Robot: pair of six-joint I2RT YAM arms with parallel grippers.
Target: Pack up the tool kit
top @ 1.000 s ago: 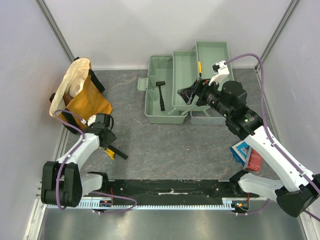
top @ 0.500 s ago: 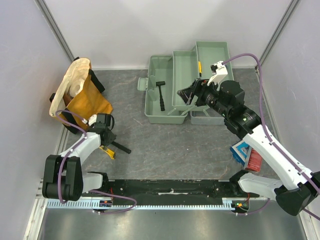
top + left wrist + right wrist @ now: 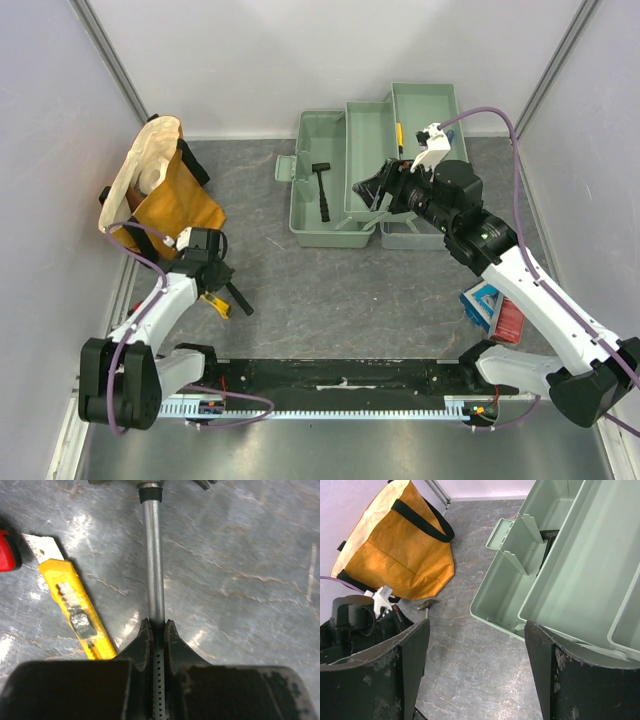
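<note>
Left tool pinches the hammer shaft; right tool spread beside toolbox

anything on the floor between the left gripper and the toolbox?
No. In the top view the stretch from the left gripper, shut on a metal-shafted tool, to the toolbox is bare grey floor.

One toolbox is seen, with one hammer at its nine o'clock side. One bag, one yellow knife, two packets and two grippers are counted.
</note>
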